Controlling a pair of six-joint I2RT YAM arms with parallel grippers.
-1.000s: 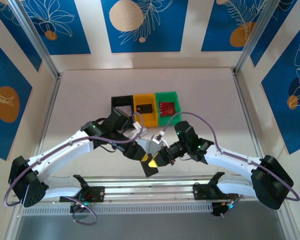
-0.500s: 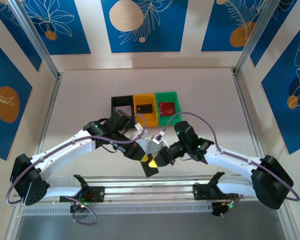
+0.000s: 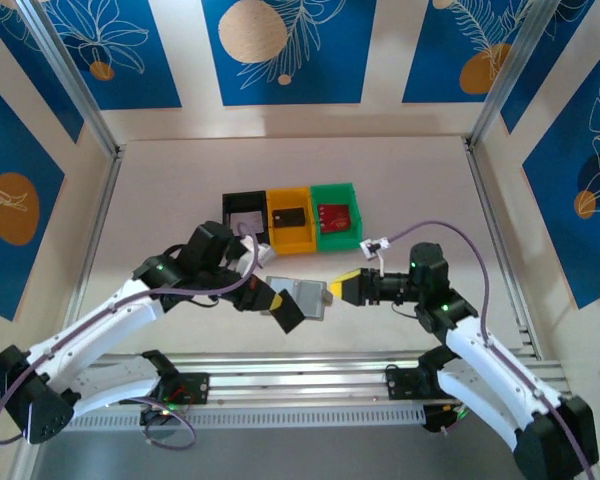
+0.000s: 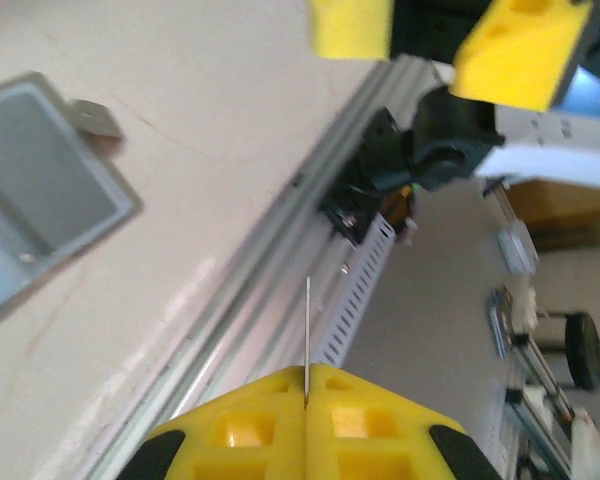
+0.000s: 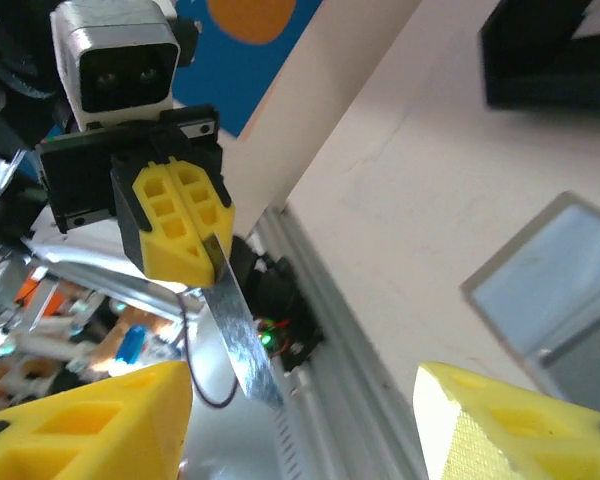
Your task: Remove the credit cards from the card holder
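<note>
Pinches a thin silver card [image 5: 242,345] in the left gripper [image 5: 216,255], yellow fingers pressed flat together on one end, the rest of the card jutting free past the tips. From the left wrist, shows that card edge-on, a mere hairline rising out of the seam between the two fingers. Sits, viewed from above, just beside the near left corner of the card holder [image 3: 302,296]; touching it or clear of it, hard to tell from that height

Has the card holder lying flat on the counter [image 3: 180,180] between the two grippers, turned at a slant, a grey framed panel and a paler bluish one facing up. Lies a little way in from the metal rail [image 3: 310,372] along the near edge

Holds the right gripper [image 3: 346,287] wide, nothing between its fingers, tips aimed at the holder's right edge and stopping just short of it

Farther back, lined up side by side and touching: black bin [image 3: 228,205], yellow bin [image 3: 290,240] with a dark card [image 3: 292,216] inside, green bin [image 3: 337,240] with a red card [image 3: 332,215] inside, all well apart from both grippers
</note>
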